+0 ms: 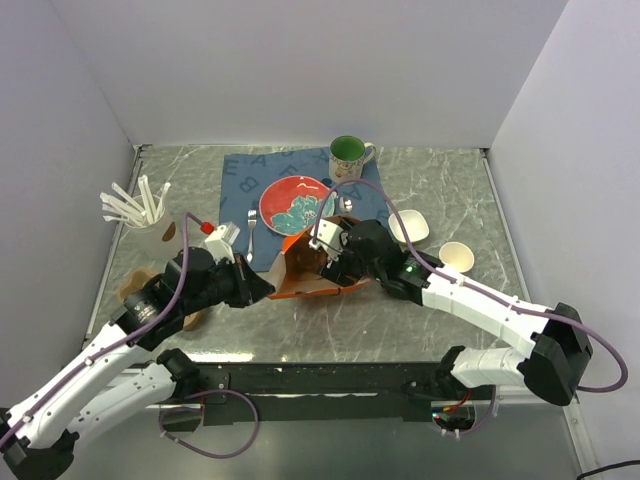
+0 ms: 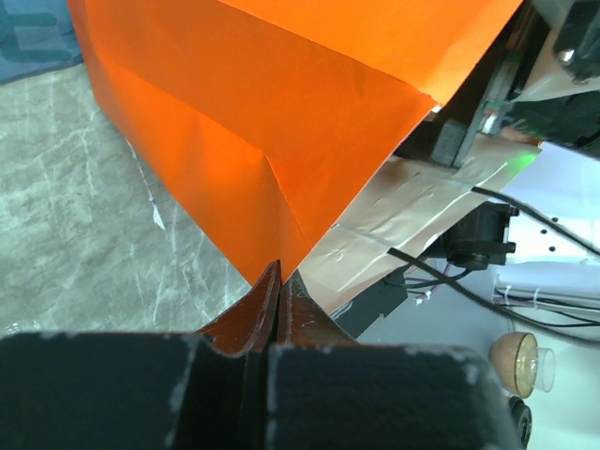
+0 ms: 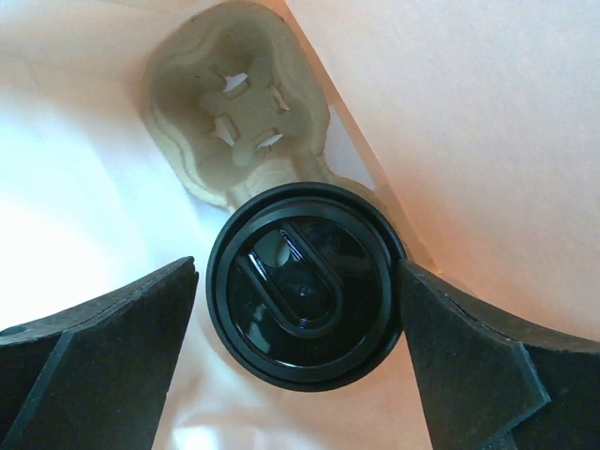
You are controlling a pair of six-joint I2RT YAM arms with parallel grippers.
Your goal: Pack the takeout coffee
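White walls close in a grey marbled table [image 1: 330, 325]. At its back lies a blue cloth [image 1: 240, 185] printed with large dark blue letters. They look like E, A and T, though they are faint and partly covered, so I cannot be sure of them. On the cloth sit a red plate [image 1: 295, 205] with a teal flower pattern and a fork [image 1: 251, 235] just beside it. A green mug [image 1: 348, 153] stands at the cloth's far right corner. A cup of white utensils [image 1: 145, 215] is at the left edge, and a white bowl [image 1: 410, 227] and a pale-lined cup [image 1: 456, 256] are to the right.

An orange paper bag [image 1: 300, 270] stands upright mid-table with its mouth open upward. The left pincer [image 2: 279, 281] is closed on a folded edge of the bag, its two fingers pressed flat together on the paper.

The right pincer [image 3: 298, 270] reaches into the bag with its fingers spread wide. The takeout coffee [image 3: 305, 300] is inside the bag between those fingers, with its round black lid facing the wrist camera. A sliver of bag shows between the lid and one finger, while the other finger meets the rim. Just behind the cup lies a moulded pulp carrier [image 3: 234, 122], touching it. The raised marks on the lid are too small to read.
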